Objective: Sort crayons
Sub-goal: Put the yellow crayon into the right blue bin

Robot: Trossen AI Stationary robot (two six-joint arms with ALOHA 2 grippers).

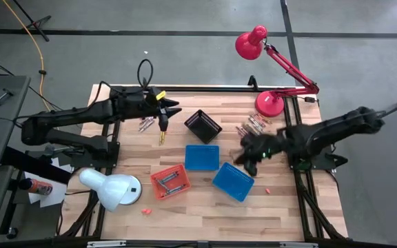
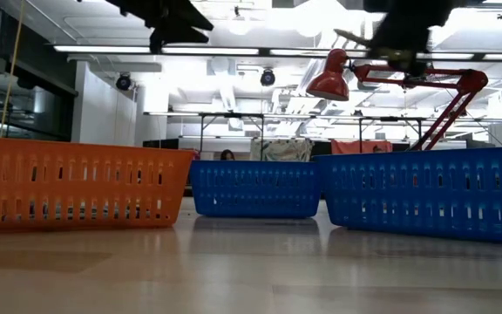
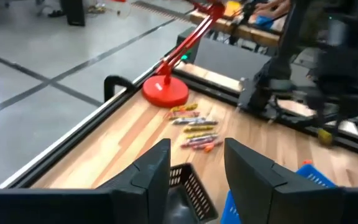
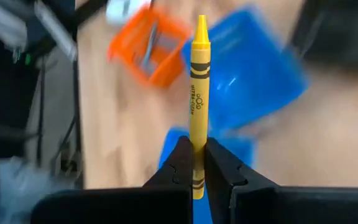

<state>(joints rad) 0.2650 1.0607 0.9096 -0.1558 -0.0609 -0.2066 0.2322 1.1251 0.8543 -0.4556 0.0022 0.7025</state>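
My right gripper [image 1: 247, 157] is shut on a yellow crayon [image 4: 199, 93], above the table beside the two blue baskets [image 1: 202, 157] [image 1: 233, 181]. My left gripper [image 1: 171, 109] is open and empty at the far left, its fingers [image 3: 160, 168] standing just left of the black basket [image 1: 202, 125]. Loose crayons lie in a pile by the red lamp's base [image 1: 253, 124], which also shows in the left wrist view [image 3: 194, 127], and in a second pile [image 1: 145, 124] below the left gripper. A yellow crayon [image 1: 162, 135] lies near that pile. The orange basket [image 1: 169, 180] holds a few crayons. My right gripper pinches the yellow crayon between its two fingertips, near the crayon's blunt end [image 4: 196, 146]. The crayon runs along the fingers and sticks out well past them, its pointed tip [image 4: 201, 22] free. It is lifted clear of the table and baskets.
A white lamp [image 1: 112, 189] lies at the near left and a red lamp [image 1: 267, 103] stands at the far right. Single pink crayons [image 1: 267, 188] lie near the front edge [image 1: 145, 210] and right of the blue basket. Bare wood lies along the near edge.
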